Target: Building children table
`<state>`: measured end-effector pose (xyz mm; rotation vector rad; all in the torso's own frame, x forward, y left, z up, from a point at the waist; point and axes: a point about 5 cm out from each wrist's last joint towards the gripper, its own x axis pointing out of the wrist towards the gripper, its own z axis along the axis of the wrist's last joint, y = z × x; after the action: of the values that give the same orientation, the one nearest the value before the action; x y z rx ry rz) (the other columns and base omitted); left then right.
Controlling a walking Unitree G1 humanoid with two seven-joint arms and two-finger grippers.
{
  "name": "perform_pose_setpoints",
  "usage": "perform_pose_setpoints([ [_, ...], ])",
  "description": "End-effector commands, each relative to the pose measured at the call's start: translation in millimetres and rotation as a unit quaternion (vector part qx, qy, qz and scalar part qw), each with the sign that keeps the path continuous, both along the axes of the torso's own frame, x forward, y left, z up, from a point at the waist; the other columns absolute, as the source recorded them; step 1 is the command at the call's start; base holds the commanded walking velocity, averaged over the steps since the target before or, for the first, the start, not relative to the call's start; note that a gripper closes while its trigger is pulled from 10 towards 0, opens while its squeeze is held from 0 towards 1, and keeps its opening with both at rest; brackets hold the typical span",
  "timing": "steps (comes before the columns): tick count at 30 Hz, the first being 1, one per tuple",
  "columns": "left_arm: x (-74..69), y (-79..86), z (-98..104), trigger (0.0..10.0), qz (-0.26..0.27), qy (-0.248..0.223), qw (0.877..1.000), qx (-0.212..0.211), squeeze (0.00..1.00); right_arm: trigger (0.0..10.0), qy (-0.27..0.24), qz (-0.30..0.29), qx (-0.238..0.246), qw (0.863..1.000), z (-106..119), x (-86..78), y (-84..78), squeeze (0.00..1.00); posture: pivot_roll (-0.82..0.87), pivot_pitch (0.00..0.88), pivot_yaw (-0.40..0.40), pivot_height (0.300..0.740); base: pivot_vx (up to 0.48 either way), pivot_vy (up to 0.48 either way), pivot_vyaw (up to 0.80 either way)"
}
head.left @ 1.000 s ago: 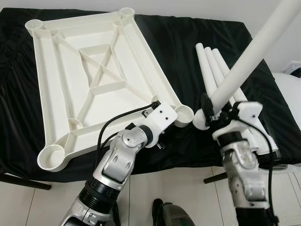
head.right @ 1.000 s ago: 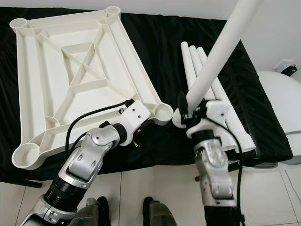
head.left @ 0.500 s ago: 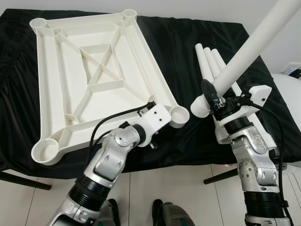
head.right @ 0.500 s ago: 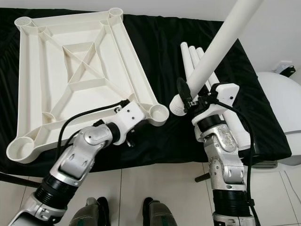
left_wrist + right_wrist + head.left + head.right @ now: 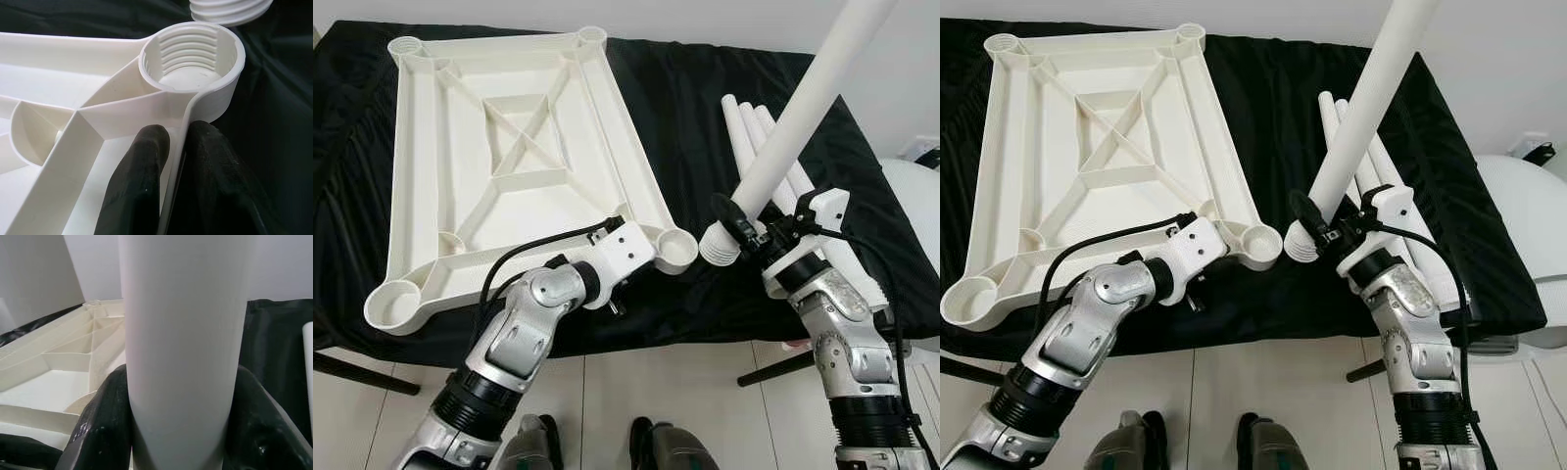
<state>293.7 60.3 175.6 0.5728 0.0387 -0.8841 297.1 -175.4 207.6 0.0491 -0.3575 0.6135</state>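
While a white plastic tabletop [image 5: 509, 166] lies upside down on a black cloth [image 5: 705, 88], ribs facing up, the left pincer [image 5: 168, 161] is clamped on its thin outer rim, one black finger [image 5: 139, 186] inside the wall and the other outside. Just beyond those fingers sits a threaded corner socket [image 5: 193, 56], open and unfilled. The right pincer [image 5: 744, 227] is closed around a long white table leg [image 5: 798, 122], gripping near its ribbed lower end, which hangs tilted just beside that socket without entering it. Past the right pincer, three more white legs [image 5: 773, 166] lie side by side on the cloth.
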Motion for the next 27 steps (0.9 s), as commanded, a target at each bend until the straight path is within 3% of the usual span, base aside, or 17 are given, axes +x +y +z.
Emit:
perform_pose_setpoints([
  [1,-5.9,-4.4,-8.1,10.0,-0.018,0.010,1.000,0.011,0.00,10.0,-0.015,0.037,0.001,0.999,5.8,-0.7,6.1,0.00,-0.08,0.136,-0.078,0.740,0.000,0.000,0.00],
  [10,-7.3,-8.1,-5.3,10.0,-0.033,0.007,0.999,0.009,0.00,10.0,-0.017,0.100,0.002,0.995,4.5,0.6,24.3,0.00,-0.07,0.145,-0.081,0.740,0.000,0.000,0.00],
  [27,-10.0,-12.1,0.3,10.0,-0.048,0.006,0.999,0.003,0.00,10.0,0.003,0.120,-0.004,0.993,-18.8,2.8,37.4,0.00,-0.06,0.160,-0.074,0.740,0.000,0.000,0.00],
])
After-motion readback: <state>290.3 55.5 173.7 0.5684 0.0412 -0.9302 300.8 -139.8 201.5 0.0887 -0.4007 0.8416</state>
